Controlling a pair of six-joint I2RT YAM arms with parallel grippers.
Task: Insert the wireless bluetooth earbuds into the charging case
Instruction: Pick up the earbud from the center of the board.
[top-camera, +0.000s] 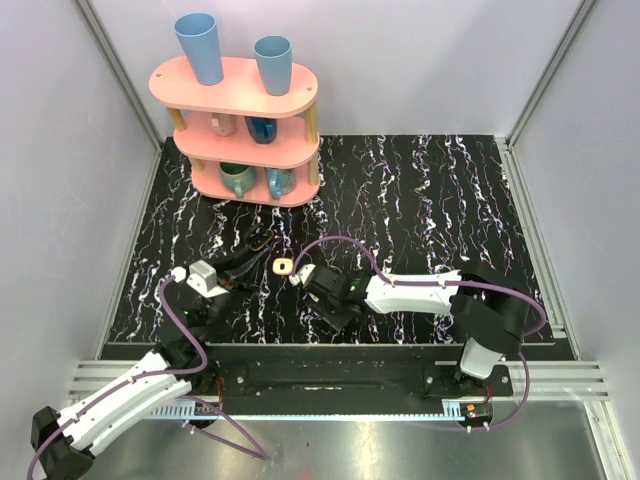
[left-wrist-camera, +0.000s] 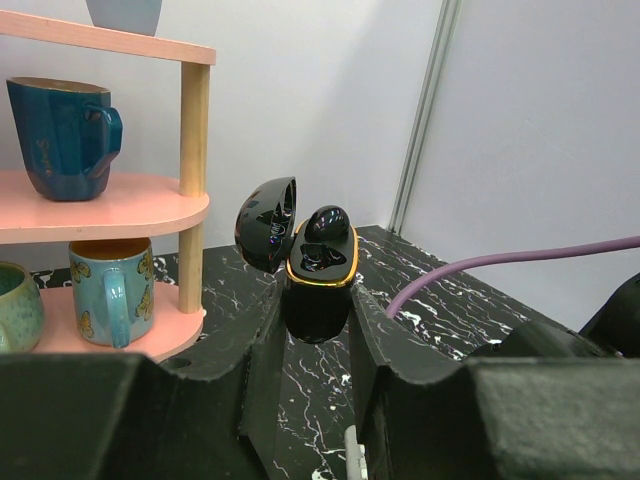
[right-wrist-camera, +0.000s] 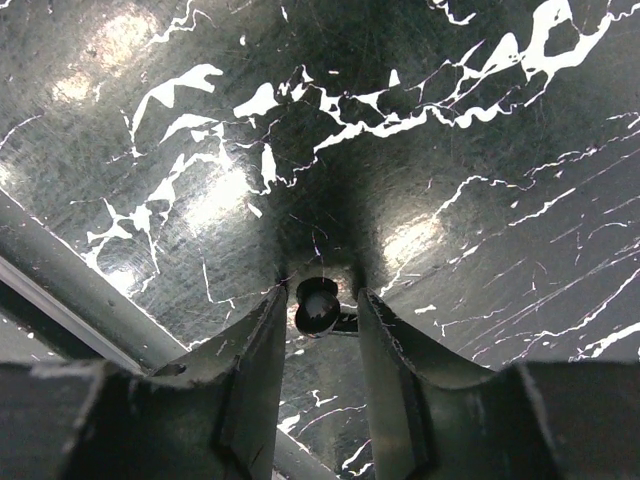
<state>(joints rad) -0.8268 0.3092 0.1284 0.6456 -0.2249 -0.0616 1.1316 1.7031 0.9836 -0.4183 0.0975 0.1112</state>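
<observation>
- Two arms of mine are out over the table. It is a black slab veined in white like marble, glossy enough to throw bright patches of light back into the right wrist view.
- Pale grey wall panels close in the back and both sides, with bare metal posts at the corners.
- At the back left stands a pink three-tier shelf on wooden uprights.
- Two blue cups stand on the shelf's top board. A dark blue mug sits on the middle tier, and a light blue mug on the bottom tier beside a green mug.
- My left gripper is pressed tight on the base of the charging case and holds it upright, just in front of the shelf.
- The case is glossy black with a gold rim, and its lid is swung open to the left.
- One dark seated earbud rests in the open case, its top poking above the rim.
- My right gripper points down at the table with its fingers drawn close, and appears to pinch a small dark loose earbud at the tips.
- I cannot tell whether that bud touches the surface.
- From overhead, both gripper tips are near each other, left of the table's middle.
- A purple cable loops across beside the right arm.
</observation>
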